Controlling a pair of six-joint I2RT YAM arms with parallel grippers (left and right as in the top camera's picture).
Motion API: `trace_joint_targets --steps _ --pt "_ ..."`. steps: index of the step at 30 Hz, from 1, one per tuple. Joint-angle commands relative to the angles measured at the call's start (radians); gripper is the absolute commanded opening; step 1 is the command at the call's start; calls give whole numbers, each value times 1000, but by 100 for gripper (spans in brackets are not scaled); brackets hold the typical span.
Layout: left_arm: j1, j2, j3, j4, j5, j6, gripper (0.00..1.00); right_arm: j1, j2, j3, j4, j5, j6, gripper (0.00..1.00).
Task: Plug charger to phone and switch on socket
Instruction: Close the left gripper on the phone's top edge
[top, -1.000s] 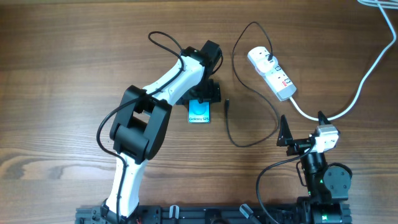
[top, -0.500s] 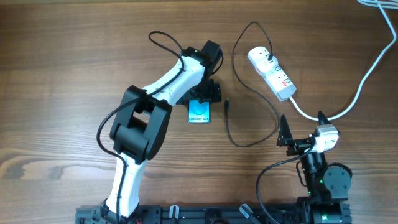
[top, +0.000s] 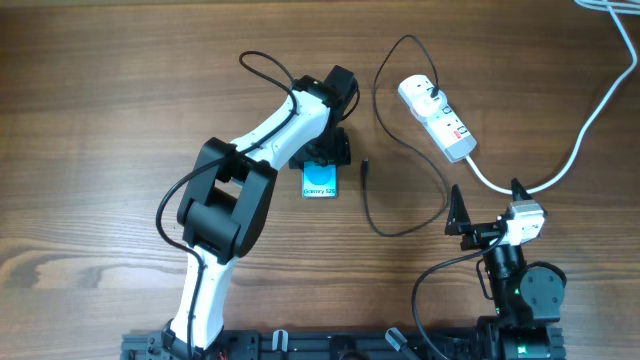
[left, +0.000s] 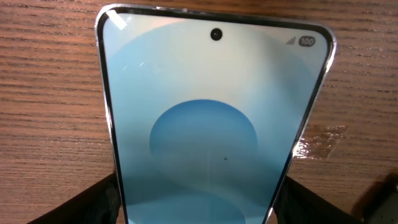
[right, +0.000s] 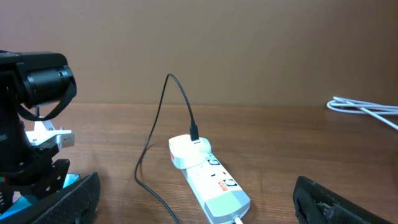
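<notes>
Only the left gripper's fingers have visibly shifted since a second ago, closing in on the phone: nearest the base the right gripper (top: 486, 200) stands wide apart and empty, farther out the left gripper (top: 325, 152) clamps the phone (top: 320, 181) flat on the table (top: 100, 120), the charger (top: 367, 167) tip loose at its 3 o'clock, the socket (top: 438, 118) at 2 o'clock.

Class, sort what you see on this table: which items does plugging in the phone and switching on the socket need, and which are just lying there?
Needed: phone, charger cable, socket.
Lying about: the socket's white cord, the wooden table.
</notes>
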Motion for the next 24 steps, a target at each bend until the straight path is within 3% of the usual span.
trace_joint_targets --steps 1,24 --pt "-5 28 -35 0 1 -6 71 -5 -3 -1 3 14 5 100" --pt "-2 -37 34 -85 2 -6 69 -5 -3 -1 3 14 5 100"
